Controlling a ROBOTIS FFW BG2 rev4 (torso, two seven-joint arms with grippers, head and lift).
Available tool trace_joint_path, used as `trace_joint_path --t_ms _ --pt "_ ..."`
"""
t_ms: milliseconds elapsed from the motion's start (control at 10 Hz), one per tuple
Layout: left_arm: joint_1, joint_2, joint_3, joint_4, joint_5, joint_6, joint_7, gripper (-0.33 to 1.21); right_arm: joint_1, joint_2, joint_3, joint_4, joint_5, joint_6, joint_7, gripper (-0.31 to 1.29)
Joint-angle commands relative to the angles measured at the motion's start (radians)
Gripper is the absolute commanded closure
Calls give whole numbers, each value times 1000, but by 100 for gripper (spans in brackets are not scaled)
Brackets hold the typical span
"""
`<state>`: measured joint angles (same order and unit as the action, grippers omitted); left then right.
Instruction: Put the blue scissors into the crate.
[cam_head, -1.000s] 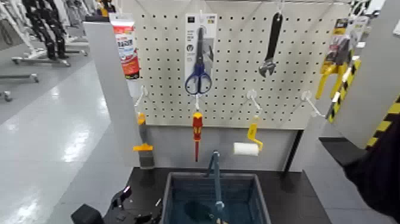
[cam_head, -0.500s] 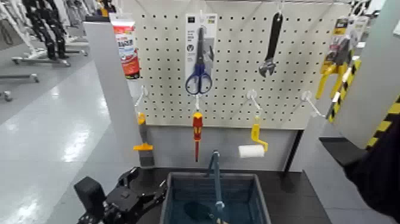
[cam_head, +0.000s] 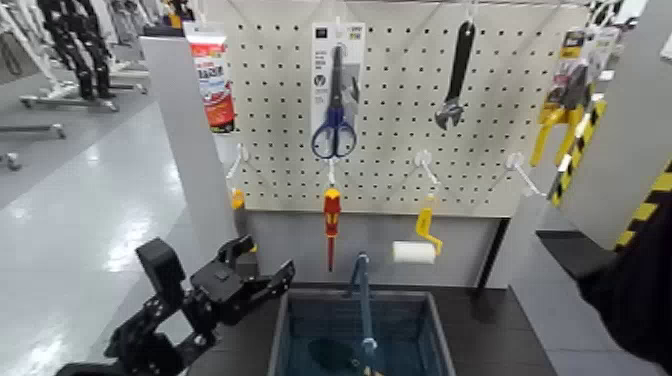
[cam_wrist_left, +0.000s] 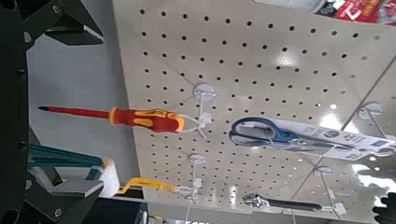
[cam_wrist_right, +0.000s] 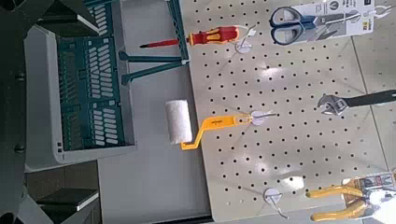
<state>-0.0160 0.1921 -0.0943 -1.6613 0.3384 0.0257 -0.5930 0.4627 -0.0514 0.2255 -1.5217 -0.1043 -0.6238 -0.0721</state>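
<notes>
The blue scissors (cam_head: 333, 110) hang on their white card high on the pegboard, handles down; they also show in the left wrist view (cam_wrist_left: 280, 133) and right wrist view (cam_wrist_right: 304, 17). The dark blue-grey crate (cam_head: 283, 335) stands below the board, its handle bar (cam_head: 363, 300) upright. My left gripper (cam_head: 257, 264) is raised beside the crate's left rim, well below the scissors, open and holding nothing. My right gripper (cam_wrist_right: 51, 107) looks from a distance at the crate (cam_wrist_right: 93, 84) and the board, fingers apart and holding nothing.
On the board hang a red-and-yellow screwdriver (cam_head: 331, 222), a black wrench (cam_head: 457, 75), a yellow-handled paint roller (cam_head: 415, 250), yellow pliers (cam_head: 555, 110) and a red-white tube (cam_head: 212, 80). A white post (cam_head: 185, 150) flanks the board's left edge. A dark shape (cam_head: 640, 290) fills the right edge.
My left arm has risen from the bottom-left corner, carrying its gripper up and to the right, next to the crate's left rim. The scissors and the crate have not moved.
</notes>
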Motion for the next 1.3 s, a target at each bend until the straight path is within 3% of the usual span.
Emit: trace_joint_path --t_ms 100,700,1300 --pt "-90 21 -24 26 1 2 -24 21 -4 -2 5 1 0 1 2 9" --pt "-291 23 -74 140 4 -44 -84 21 -13 -2 11 6 -3 1 6 9" --pt "-486 18 -168 258 18 -109 -125 21 -19 -7 11 6 -9 1 15 9"
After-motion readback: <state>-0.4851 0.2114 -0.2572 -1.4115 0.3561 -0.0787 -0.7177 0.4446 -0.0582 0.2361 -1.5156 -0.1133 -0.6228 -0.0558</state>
